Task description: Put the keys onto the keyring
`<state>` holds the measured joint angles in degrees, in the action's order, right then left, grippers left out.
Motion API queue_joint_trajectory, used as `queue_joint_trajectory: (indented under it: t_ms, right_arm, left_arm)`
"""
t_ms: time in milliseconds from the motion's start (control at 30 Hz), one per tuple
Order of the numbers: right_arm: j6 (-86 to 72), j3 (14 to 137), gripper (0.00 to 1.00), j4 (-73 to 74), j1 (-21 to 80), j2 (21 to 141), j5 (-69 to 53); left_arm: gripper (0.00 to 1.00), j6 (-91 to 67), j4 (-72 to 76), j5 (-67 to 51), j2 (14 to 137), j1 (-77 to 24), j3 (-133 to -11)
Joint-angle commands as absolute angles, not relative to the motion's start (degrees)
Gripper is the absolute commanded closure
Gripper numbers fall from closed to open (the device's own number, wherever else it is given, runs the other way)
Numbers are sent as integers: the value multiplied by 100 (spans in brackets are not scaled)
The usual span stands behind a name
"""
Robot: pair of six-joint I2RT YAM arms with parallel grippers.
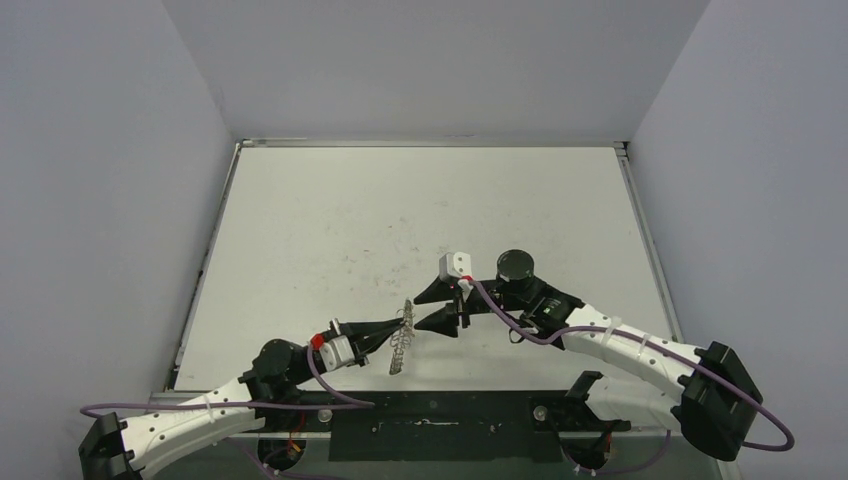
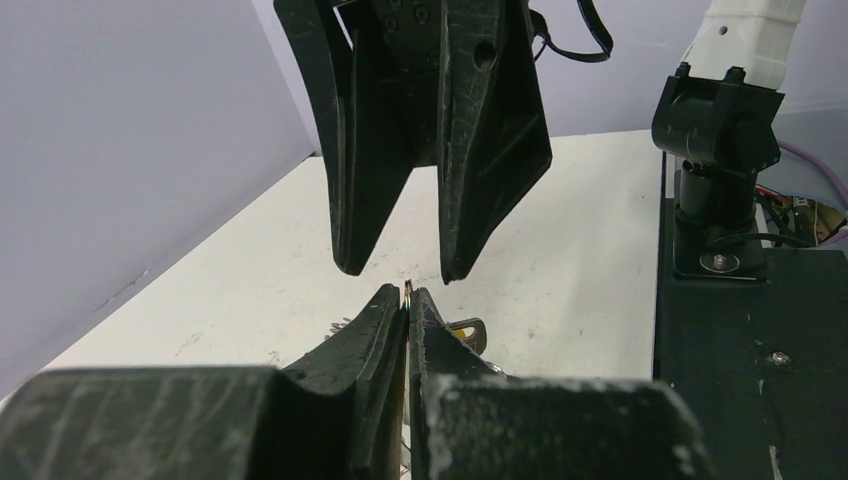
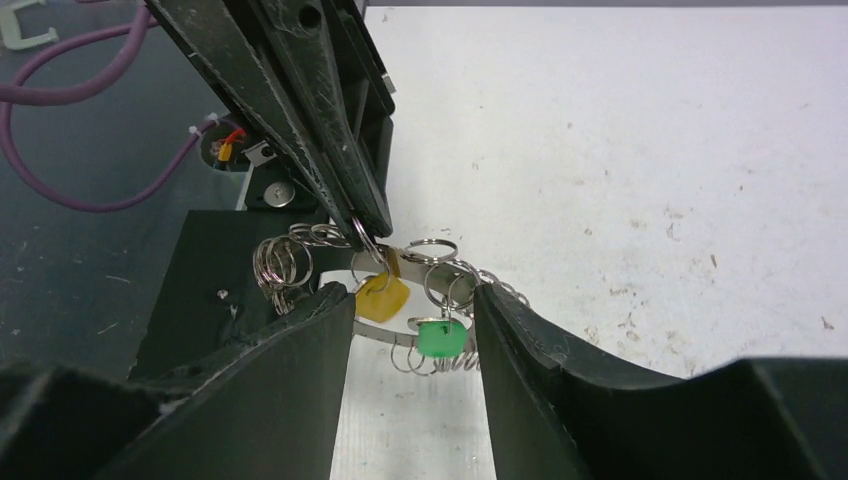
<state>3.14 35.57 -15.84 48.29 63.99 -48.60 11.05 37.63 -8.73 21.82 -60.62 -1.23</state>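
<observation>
shiny silver metal keyring [image 3: 283, 266], yellow plastic key head [image 3: 383, 298], green plastic key head [image 3: 442, 338], scuffed matt white table [image 3: 650, 150]

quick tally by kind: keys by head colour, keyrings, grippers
yellow-headed key: 1
green-headed key: 1
keyring: 1
left gripper: 1
right gripper: 1
total: 5

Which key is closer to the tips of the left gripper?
The yellow-headed key, just below the tips of the left gripper, which pinches the keyring. The green-headed key is lower and further right in the right wrist view.
</observation>
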Motion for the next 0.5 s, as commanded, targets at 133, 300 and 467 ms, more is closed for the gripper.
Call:
queue_joint_trajectory:
  t_ms: [133,300,467]
  right_arm:
    - [673,3734,54,-2105,4811,6462,-5509]
    - [570,3800,58,-2306,4922,6664,-5642]
    - [572,3863,61,-2367,5073,6754,-5546]
  left_arm:
    - [100,985,4400,-1019,2114,-6073,-139]
    - [100,980,4447,-1045,2160,-6073,-162]
    - [100,968,4459,-1055,2188,-6073,-167]
